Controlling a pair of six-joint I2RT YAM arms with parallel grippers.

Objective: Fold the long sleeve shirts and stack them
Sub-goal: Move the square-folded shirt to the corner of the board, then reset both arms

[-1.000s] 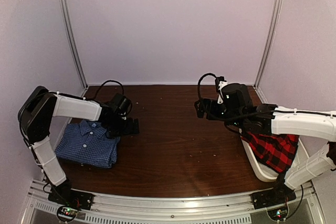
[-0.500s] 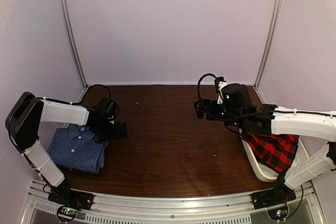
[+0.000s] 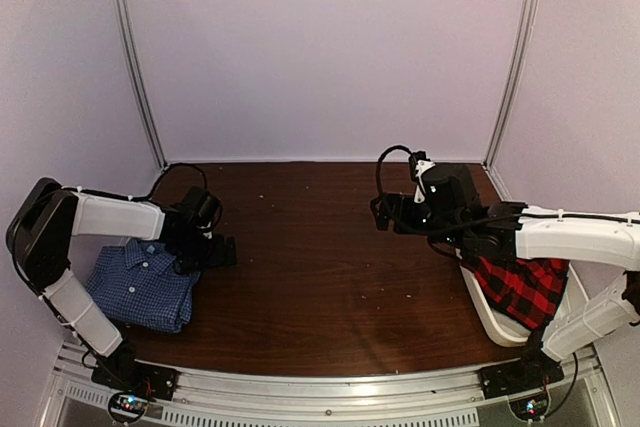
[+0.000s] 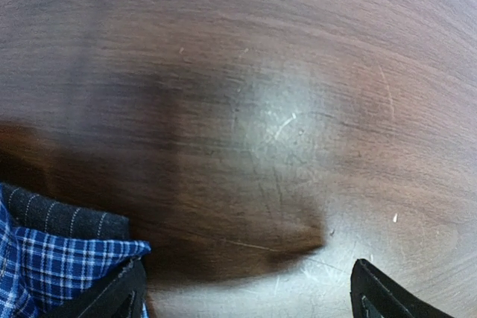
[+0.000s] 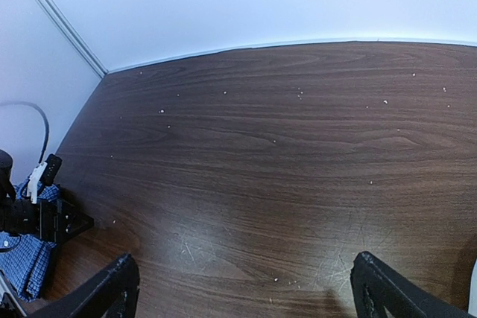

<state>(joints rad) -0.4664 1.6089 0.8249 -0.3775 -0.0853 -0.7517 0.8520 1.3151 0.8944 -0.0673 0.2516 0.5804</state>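
The left gripper (image 3: 222, 250) is hovering wide open beside the folded blue fine-check gingham cloth shirt (image 3: 140, 285) at lower left, the right gripper (image 3: 385, 212) gaping equally wide at mid-right.

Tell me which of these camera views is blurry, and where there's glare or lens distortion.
Left wrist view: sharp, the grain of the table clear, a pale glare patch at centre and dark shadow beside the blue checked shirt. Right wrist view: sharp, but the wide lens bows the table's far edge. Top external view: evenly lit, slightly soft.
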